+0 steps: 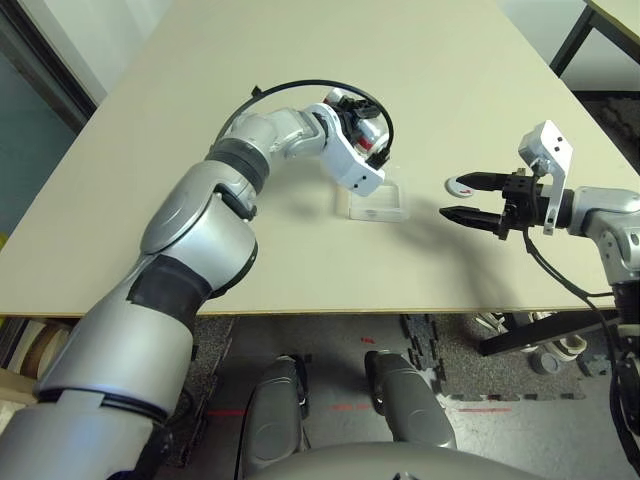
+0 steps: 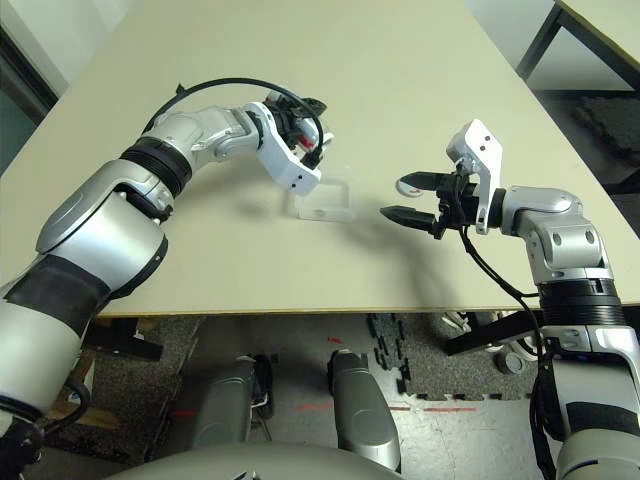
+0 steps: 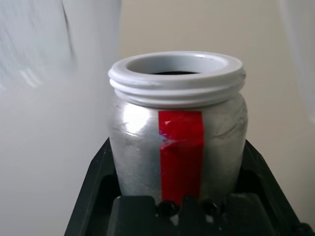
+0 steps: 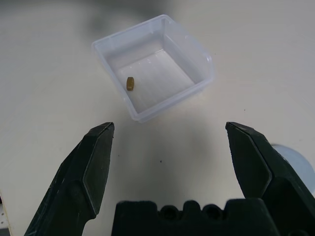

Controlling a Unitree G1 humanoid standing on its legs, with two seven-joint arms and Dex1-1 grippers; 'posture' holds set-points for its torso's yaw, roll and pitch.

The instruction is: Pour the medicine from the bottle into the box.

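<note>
On our pale desk (image 1: 450, 80), our left pincer (image 3: 182, 196) squeezed one bottle (image 3: 177, 132); our right pincer (image 4: 170, 142) gaped wide, holding nothing. One box (image 4: 197, 54) held one pill (image 4: 130, 83).

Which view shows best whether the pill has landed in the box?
The right wrist view: it looks down into the clear box, where a small brownish pill lies on the floor. In the left and right eye views the box is a small pale square below the left gripper, too small to tell its contents.
</note>
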